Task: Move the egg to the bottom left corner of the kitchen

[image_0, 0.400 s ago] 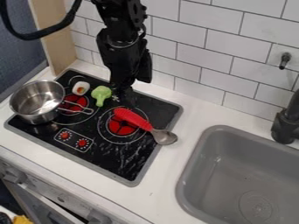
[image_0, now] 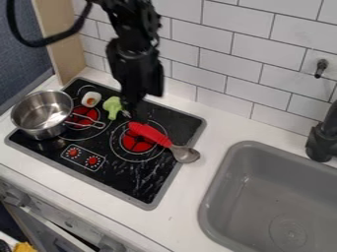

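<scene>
A black cooktop (image_0: 131,186) and gray sink (image_0: 247,165) share a white counter (image_0: 187,189) below wall tiles (image_0: 240,56). I cannot tell how wide my gripper (image_0: 130,109) stands.

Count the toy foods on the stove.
2. The egg is at the back of the stove, near the pot; the green broccoli is just right of it in the picture. The arm could hide another.

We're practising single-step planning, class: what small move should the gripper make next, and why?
Probably lift slightly and shift toward the egg: the gripper hangs close by the green toy, which lies between it and the egg.
</scene>
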Action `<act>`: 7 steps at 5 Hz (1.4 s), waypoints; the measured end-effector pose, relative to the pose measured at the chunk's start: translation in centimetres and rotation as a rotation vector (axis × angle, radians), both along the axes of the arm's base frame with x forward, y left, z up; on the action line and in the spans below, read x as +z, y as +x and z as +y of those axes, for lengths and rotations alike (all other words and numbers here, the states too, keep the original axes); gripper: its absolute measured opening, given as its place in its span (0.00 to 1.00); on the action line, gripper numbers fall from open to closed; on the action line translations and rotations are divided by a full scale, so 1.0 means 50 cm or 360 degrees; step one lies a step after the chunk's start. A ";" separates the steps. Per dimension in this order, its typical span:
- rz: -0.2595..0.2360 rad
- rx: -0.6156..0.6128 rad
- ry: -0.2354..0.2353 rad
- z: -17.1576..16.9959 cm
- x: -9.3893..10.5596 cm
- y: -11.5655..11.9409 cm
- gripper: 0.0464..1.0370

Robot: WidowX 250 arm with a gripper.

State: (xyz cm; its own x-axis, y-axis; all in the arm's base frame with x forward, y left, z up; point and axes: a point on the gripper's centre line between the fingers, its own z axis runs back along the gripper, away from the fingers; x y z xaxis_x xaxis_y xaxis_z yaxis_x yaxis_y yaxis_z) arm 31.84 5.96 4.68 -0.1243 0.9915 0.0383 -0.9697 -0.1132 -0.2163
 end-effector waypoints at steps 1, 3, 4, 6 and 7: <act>-0.0012 0.0200 0.0022 0.047 0.003 0.009 0.96; 0.0008 0.0597 0.0108 0.161 -0.009 0.017 0.96; 0.0020 0.0772 0.0122 0.217 -0.015 0.020 0.96; 0.0079 0.0927 0.0170 0.259 -0.061 0.045 0.96; 0.0132 0.0979 0.0130 0.262 -0.087 0.060 0.96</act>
State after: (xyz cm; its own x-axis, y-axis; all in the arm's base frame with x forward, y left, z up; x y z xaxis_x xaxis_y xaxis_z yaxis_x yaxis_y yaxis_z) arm 34.86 19.09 0.33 -0.6647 0.7328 0.1453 -0.7463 -0.6423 -0.1746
